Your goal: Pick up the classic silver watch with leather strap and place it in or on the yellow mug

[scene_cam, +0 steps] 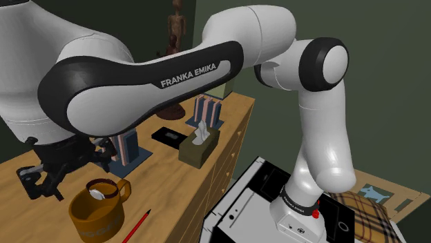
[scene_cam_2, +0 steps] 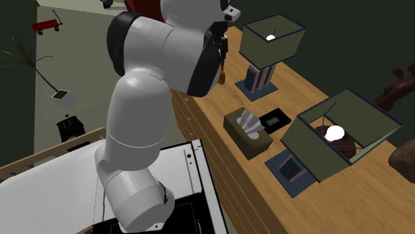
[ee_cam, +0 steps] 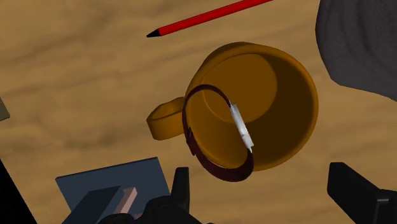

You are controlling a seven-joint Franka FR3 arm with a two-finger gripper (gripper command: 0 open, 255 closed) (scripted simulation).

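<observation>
An orange-yellow mug point(ee_cam: 283, 89) stands on the wooden table point(ee_cam: 76, 76), handle toward the lamp base. The watch point(ee_cam: 242, 129), silver case on a dark brown strap, lies across the mug's rim on the handle side, its loop partly over the opening. My gripper point(ee_cam: 262, 172) hangs above the mug, open, with its fingers point(ee_cam: 181, 188) wide apart and clear of the watch. In the shoulder view the mug point(scene_cam: 97, 215) is at the lower left with the watch point(scene_cam: 101, 188) on top. The gripper point(scene_cam: 43, 181) sits just to its left.
A red pencil point(scene_cam: 137, 227) lies beside the mug near the table's front edge. Behind it stand a lamp base point(scene_cam: 128, 148), a tissue box point(scene_cam: 199, 145), a flat black item point(scene_cam: 168, 136) and a second lamp base point(scene_cam: 208, 110). The stand point(scene_cam: 276, 207) is at lower right.
</observation>
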